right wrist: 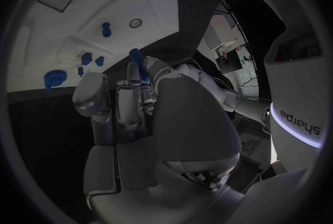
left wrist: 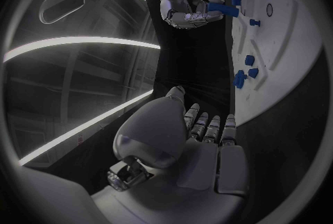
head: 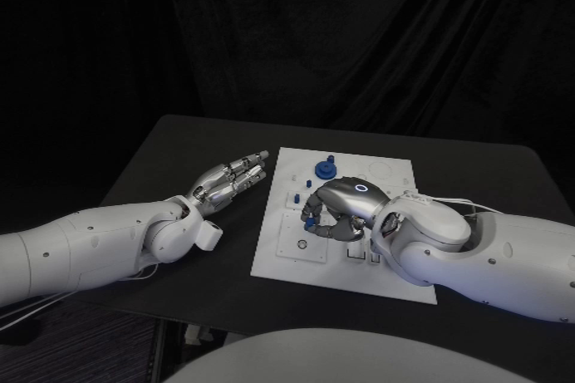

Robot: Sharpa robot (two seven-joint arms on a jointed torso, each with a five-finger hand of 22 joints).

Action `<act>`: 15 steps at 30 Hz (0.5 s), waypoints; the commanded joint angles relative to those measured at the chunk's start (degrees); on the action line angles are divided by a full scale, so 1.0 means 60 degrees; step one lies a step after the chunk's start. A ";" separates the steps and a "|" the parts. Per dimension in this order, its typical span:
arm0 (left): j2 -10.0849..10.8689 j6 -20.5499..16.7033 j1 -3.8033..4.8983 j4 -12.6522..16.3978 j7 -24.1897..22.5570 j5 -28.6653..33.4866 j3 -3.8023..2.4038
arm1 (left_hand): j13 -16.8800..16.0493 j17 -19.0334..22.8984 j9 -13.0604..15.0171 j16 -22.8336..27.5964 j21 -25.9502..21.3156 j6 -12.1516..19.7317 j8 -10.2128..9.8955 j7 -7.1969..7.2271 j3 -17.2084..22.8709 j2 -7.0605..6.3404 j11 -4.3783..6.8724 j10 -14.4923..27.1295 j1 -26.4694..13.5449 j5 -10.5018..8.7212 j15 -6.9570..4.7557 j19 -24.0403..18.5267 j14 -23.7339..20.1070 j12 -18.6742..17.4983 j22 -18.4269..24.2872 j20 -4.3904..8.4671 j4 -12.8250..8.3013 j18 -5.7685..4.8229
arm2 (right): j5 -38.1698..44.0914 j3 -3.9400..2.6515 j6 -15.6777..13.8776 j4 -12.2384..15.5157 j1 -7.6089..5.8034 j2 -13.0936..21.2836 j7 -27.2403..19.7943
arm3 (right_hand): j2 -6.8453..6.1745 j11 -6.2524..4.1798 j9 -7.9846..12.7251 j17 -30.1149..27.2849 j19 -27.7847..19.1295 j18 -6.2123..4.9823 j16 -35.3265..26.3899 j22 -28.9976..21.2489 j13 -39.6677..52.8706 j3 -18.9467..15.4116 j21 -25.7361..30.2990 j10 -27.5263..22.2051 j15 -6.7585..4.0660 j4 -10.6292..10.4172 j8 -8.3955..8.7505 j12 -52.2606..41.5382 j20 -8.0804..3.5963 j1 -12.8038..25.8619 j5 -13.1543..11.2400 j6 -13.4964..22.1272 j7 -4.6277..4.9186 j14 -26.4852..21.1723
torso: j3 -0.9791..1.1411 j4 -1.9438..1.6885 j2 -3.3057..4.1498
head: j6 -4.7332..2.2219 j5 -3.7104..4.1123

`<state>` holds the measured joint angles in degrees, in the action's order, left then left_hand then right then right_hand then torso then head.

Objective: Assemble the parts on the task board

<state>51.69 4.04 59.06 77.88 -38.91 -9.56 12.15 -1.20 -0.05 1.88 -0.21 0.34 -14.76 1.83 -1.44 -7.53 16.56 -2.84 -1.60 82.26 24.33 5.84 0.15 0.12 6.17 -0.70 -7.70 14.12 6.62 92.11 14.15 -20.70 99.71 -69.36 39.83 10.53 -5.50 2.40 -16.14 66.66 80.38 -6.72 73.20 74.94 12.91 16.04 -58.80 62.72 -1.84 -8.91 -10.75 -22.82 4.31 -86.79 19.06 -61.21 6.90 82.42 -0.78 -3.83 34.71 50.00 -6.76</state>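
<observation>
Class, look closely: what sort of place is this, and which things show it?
Probably a robotics test lab: a black table against dark curtains, a white task board with blue parts, one held by the right robot hand.

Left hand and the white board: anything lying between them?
No. In the head view, only bare black table separates the left hand from the board edge.

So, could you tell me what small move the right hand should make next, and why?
Probably lower the right hand toward the task board to seat its load. Its fingers hold a blue part above the board, not yet inserted. The left hand lies open beside the board, holding nothing.
</observation>
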 commanded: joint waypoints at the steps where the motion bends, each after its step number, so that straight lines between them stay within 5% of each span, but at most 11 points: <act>1: -0.0029 0.0133 -0.0014 0.0003 -0.1709 0.0058 -0.0009 | 0.0002 0.0008 0.0009 0.0035 -0.0023 -0.0001 0.0015 -0.0090 0.0051 0.0016 -0.0029 0.0015 0.0091 0.0056 0.0071 0.0006 -0.0021 0.0030 -0.0012 -0.0051 -0.0002 -0.0147 | 0.0806 -0.0004 0.0477 -0.0223 0.0127 -0.0233 -0.0181 | 0.0029 0.0018 -0.1158 0.0114 0.0048 0.0215 0.0046 0.1313 -0.0015 -0.0024 -0.0138 -0.0044 0.0034 0.0071 -0.0433 0.0050 0.0002 0.0001 0.0053 -0.0178 -0.0178 0.0027 | 0.0007 -0.0004 0.0010 | -0.0001 0.0012; 15: -0.0070 0.0182 -0.0031 -0.0030 -0.1685 0.0058 -0.0009 | 0.0002 0.0008 0.0009 0.0035 -0.0023 0.0000 0.0015 -0.0096 0.0058 0.0018 -0.0027 0.0015 0.0089 0.0055 0.0074 0.0006 -0.0021 0.0033 -0.0012 -0.0056 0.0001 -0.0146 | 0.1362 -0.0005 0.0889 -0.0757 0.0466 -0.0707 -0.0158 | 0.0000 0.0027 -0.1237 0.0114 0.0058 0.0216 0.0053 0.1319 -0.0046 -0.0019 -0.0164 -0.0015 0.0041 0.0149 -0.0424 0.0134 0.0010 -0.0033 0.0004 -0.0135 -0.0156 0.0040 | 0.0008 0.0016 0.0009 | -0.0001 -0.0013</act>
<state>51.40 4.34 58.95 77.62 -38.91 -9.56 12.15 -1.20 -0.06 1.87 -0.21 0.34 -14.76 1.83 -1.44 -7.47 16.56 -2.84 -1.60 82.25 24.33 5.84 0.14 0.12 6.17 -0.69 -7.70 14.06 6.62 98.15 14.15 -16.67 95.21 -66.73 35.63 9.95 -5.52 2.49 -16.14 67.43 80.38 -5.78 73.43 74.93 12.69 15.90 -59.90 62.66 -1.84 -8.42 -10.75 -22.24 4.31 -86.78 19.08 -61.20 6.88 82.42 -0.73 -3.82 34.82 50.00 -6.81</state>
